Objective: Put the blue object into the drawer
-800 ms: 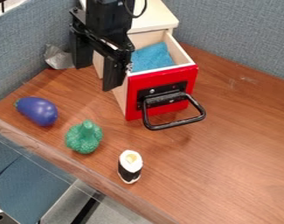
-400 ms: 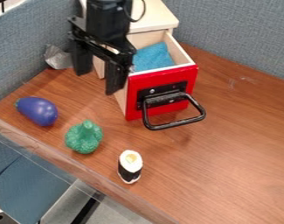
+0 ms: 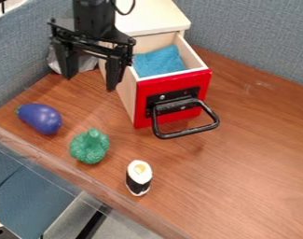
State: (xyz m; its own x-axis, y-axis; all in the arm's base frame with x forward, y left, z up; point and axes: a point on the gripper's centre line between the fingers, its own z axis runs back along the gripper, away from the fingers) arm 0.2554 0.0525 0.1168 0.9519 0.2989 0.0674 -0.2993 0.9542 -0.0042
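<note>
Blue cloth [image 3: 160,61], inside red-fronted drawer [image 3: 145,112], just beside claw [image 3: 89,84]. Claw: wide, empty. Possible fault: fingertip catching drawer wall [image 3: 127,96] nearest claw, from too low a sideways pass, jolting drawer.

Toy foods are numbering three, each kind being represented by a single specimen: one eggplant [image 3: 39,118], one broccoli [image 3: 89,146] and one sushi roll [image 3: 138,178]. Cloths of blue are numbering one [image 3: 158,61]. One cabinet [image 3: 156,16], one open drawer [image 3: 144,100] and one drawer handle [image 3: 186,132] are being counted. Crumpled grey items are numbering one [image 3: 86,63]. One gripper [image 3: 89,83] is presenting two fingers [image 3: 69,63]; wooden tabletops are numbering one [image 3: 241,154].
</note>
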